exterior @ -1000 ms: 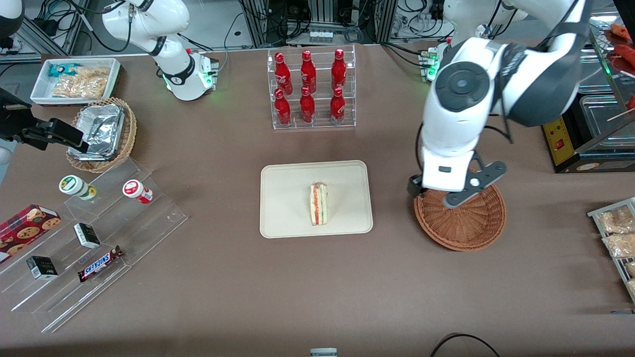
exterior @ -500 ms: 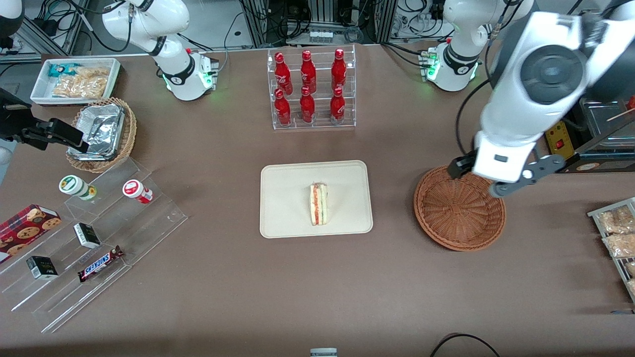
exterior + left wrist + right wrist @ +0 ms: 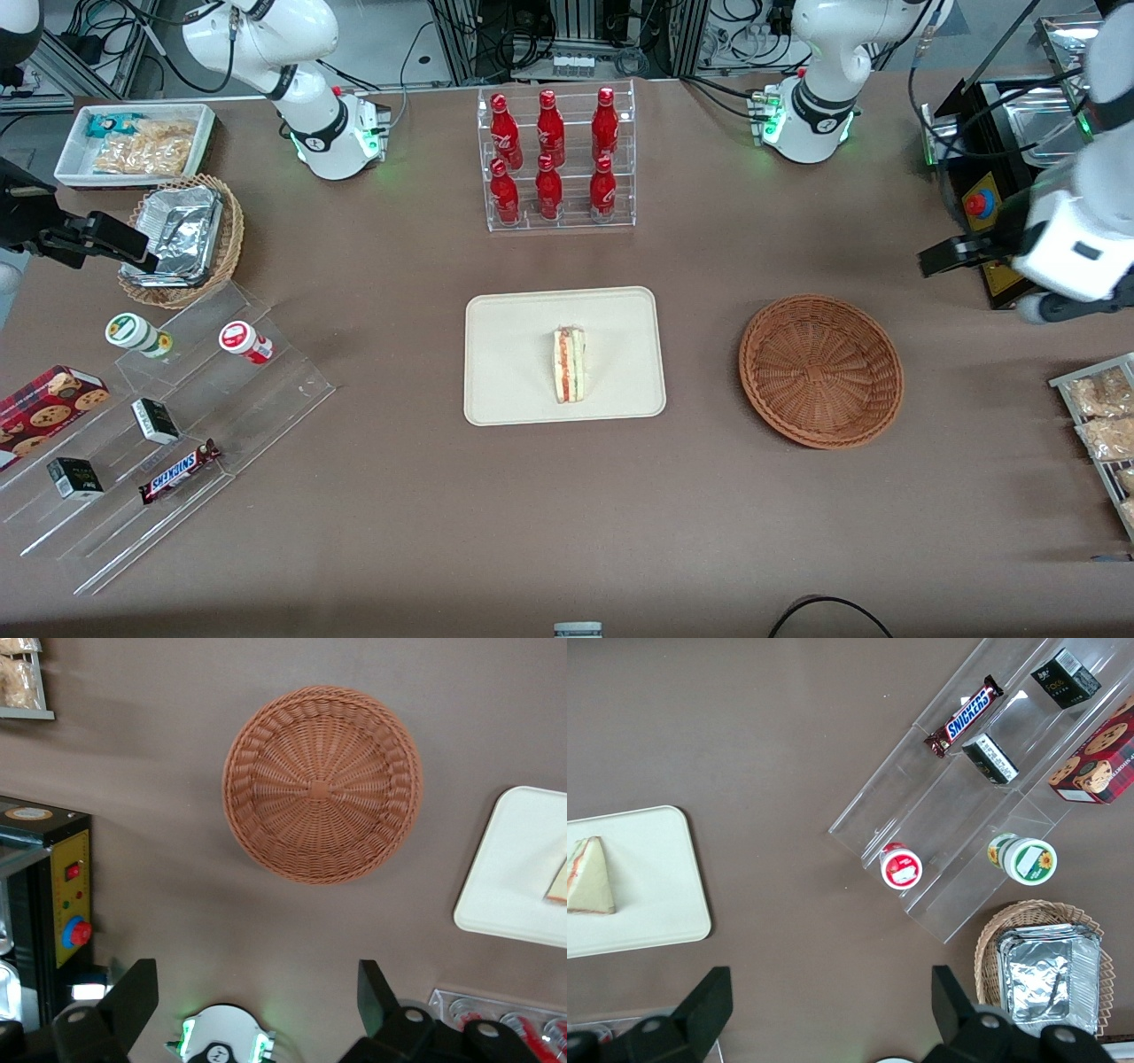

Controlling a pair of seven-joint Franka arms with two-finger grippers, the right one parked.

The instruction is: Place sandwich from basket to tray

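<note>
The sandwich [image 3: 569, 364], a pale wedge with red and green layers, lies on the cream tray [image 3: 514, 354] at the table's middle. It also shows in the right wrist view [image 3: 589, 877] on the tray [image 3: 656, 877]. The reddish-brown wicker basket [image 3: 820, 370] sits beside the tray toward the working arm's end, with nothing in it. The left arm's gripper [image 3: 997, 283] hangs high above the table toward the working arm's end, away from the basket. In the left wrist view the gripper [image 3: 255, 992] is open and holds nothing, and the basket [image 3: 322, 784] and a tray corner [image 3: 518, 868] show below.
A clear rack of red bottles [image 3: 555, 159] stands farther from the camera than the tray. A black box with a red button [image 3: 979, 204] is close to the gripper. A rack of snack packets [image 3: 1103, 416] lies at the working arm's end. A stepped acrylic shelf [image 3: 159, 425] and a tan basket [image 3: 182, 239] lie toward the parked arm's end.
The left arm has swung from above the basket toward the working arm's end of the table, uncovering the basket. The sandwich and tray have not moved.
</note>
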